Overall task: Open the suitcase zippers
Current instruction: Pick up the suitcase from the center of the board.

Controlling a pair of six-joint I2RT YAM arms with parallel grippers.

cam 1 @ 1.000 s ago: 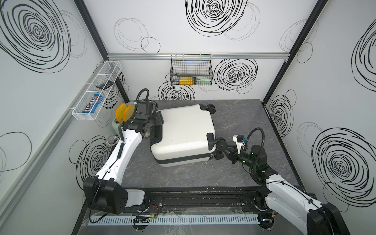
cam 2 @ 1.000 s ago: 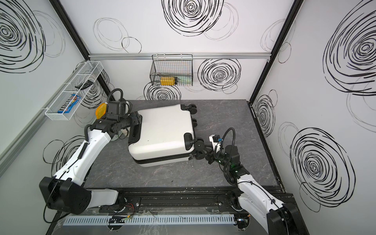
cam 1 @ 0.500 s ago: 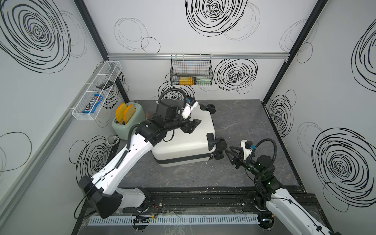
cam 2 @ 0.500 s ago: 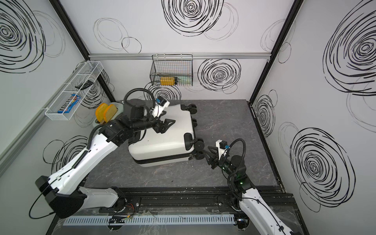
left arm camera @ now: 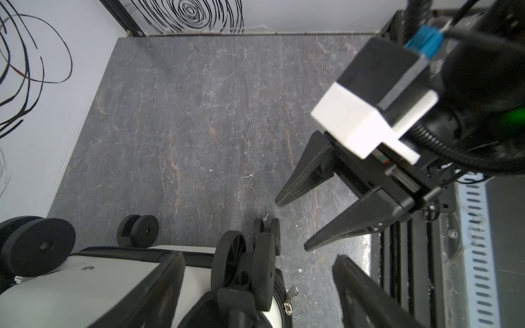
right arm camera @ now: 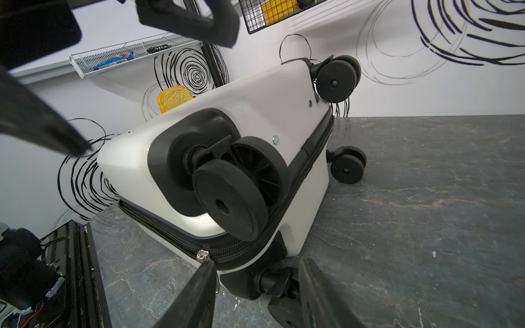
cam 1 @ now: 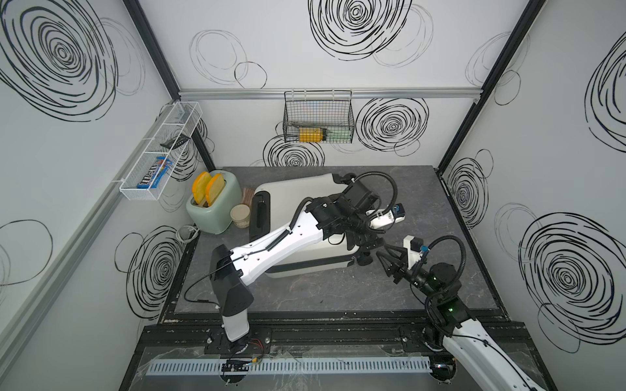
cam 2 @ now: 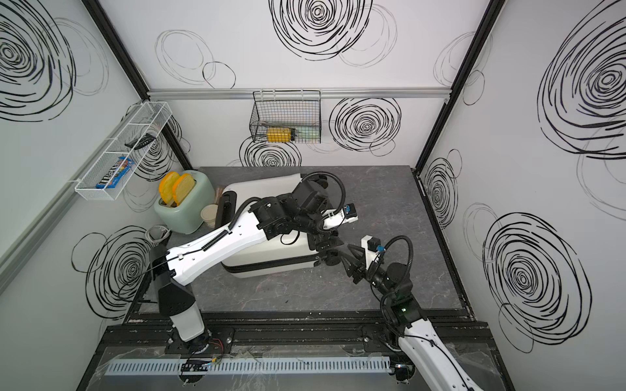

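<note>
The white suitcase lies flat, wheels toward the right. Its black zipper band runs along the mid-seam. A small metal pull hangs at the near wheel corner. My left arm reaches over the shell, and my left gripper is open above that corner, with a black wheel between its fingers, not gripped. My right gripper is open and empty just off the corner. One of its fingertips sits short of the pull.
A mint-green toaster with yellow bread slices and a beige cup stand left of the suitcase. A wire basket hangs on the back wall and a white wire shelf on the left wall. Bare grey tabletop lies to the right.
My left arm swung from the handle side across the suitcase to the wheel end, opening wider. My right gripper drew back slightly from the wheel corner and opened.
</note>
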